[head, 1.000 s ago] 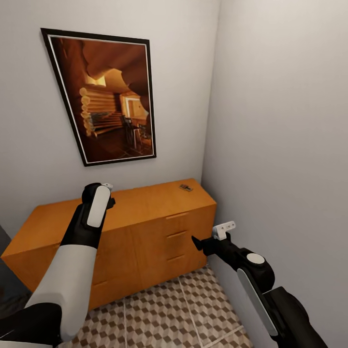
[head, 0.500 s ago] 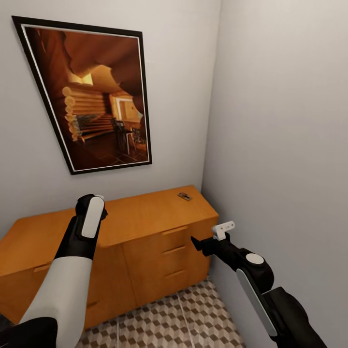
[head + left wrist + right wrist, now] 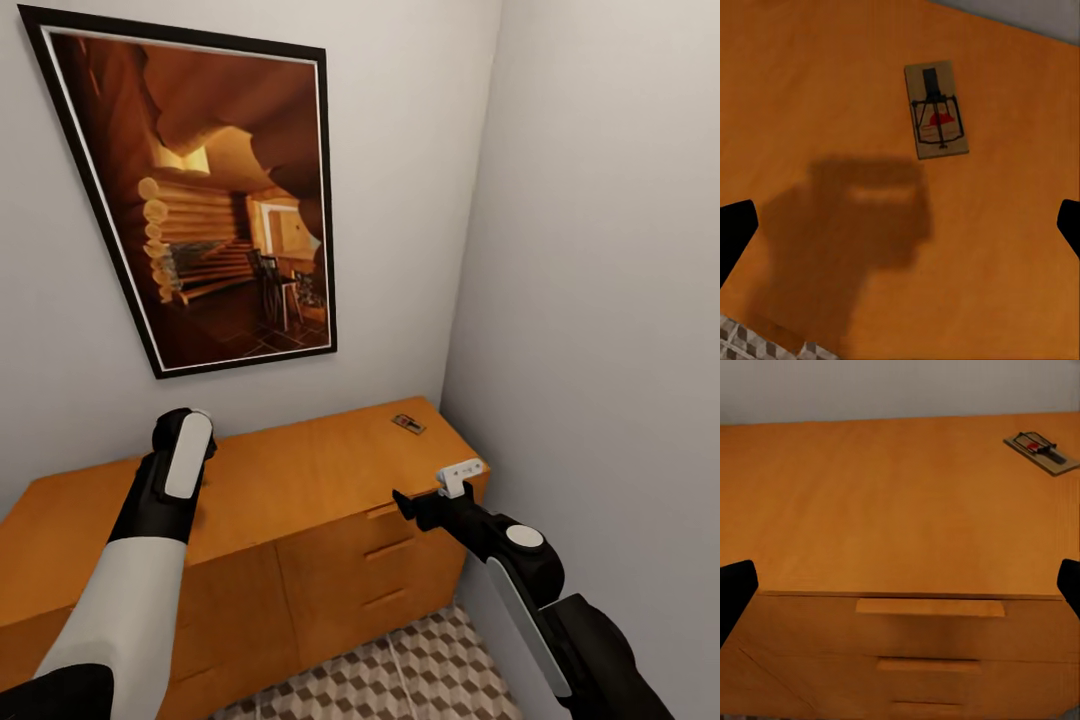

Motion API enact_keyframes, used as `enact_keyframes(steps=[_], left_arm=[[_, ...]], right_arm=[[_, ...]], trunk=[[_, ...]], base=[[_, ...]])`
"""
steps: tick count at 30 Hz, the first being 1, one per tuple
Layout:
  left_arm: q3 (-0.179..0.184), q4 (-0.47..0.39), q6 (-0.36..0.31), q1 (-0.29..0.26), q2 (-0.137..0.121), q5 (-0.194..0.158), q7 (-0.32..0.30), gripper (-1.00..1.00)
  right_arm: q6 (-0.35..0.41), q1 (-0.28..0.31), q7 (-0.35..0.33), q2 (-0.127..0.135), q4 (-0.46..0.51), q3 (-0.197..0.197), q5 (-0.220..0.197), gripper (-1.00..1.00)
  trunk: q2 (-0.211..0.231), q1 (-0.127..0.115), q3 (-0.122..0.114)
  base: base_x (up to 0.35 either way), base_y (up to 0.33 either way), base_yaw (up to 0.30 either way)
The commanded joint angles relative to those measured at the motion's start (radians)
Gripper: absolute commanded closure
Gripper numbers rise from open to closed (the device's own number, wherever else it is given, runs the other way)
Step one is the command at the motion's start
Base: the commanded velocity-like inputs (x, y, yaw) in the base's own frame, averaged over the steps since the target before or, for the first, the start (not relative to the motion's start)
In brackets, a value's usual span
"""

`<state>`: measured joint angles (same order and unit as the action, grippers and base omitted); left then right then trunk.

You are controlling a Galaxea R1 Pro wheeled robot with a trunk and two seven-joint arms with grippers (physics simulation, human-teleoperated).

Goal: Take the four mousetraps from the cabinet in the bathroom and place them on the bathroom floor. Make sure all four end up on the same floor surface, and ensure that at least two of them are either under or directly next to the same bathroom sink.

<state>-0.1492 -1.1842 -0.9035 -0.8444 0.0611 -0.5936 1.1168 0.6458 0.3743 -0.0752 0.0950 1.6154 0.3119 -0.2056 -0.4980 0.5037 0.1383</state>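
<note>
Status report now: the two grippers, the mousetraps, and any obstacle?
Left gripper open, above cabinet top, over one mousetrap. Right gripper open, facing the drawers; second mousetrap near the far corner. No obstacle seen.

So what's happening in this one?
The robot faces the cabinet in a corner. Its left gripper hovers open above the top, over a mousetrap. The right gripper, also open, points at the drawer fronts, with a mousetrap lying near the top's far corner. Nothing is held yet.
</note>
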Motion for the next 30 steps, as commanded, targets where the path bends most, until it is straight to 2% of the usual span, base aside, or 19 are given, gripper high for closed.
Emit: enact_keyframes(steps=[1,9,14,24,25,30], left_arm=[[0.000,0.000,0.000,0.001,-0.001,0.000,0.000,-1.00],[0.001,0.012,0.010,0.007,-0.002,0.000,0.001,-1.00],[0.004,0.017,0.042,0.013,0.001,0.000,0.001,-1.00],[0.008,0.085,0.199,0.014,0.013,-0.003,0.011,-1.00],[0.008,0.085,0.199,0.014,0.013,-0.003,0.011,-1.00],[0.009,0.119,0.291,0.012,0.021,-0.008,0.068,-1.00]], right_arm=[[0.000,0.000,0.000,0.000,0.000,0.000,0.000,-1.00],[0.000,0.000,-0.001,0.001,0.000,0.002,0.001,-1.00],[-0.001,0.000,-0.001,0.002,0.000,0.002,0.001,-1.00],[-0.001,0.000,-0.001,0.002,0.001,0.001,0.000,-1.00],[-0.001,0.000,-0.001,0.002,0.001,0.001,0.000,-1.00],[-0.001,0.000,-0.001,0.002,0.001,0.001,0.001,-1.00]], trunk=[[0.000,0.000,0.000],[0.000,0.000,0.000],[0.000,0.000,0.000],[0.000,0.000,0.000],[0.000,0.000,0.000],[0.000,0.000,0.000]], base=[[0.239,0.256,0.000],[0.248,0.244,0.000],[0.260,0.215,0.000],[0.149,0.104,0.000],[0.038,0.025,0.000],[0.016,0.011,0.000]])
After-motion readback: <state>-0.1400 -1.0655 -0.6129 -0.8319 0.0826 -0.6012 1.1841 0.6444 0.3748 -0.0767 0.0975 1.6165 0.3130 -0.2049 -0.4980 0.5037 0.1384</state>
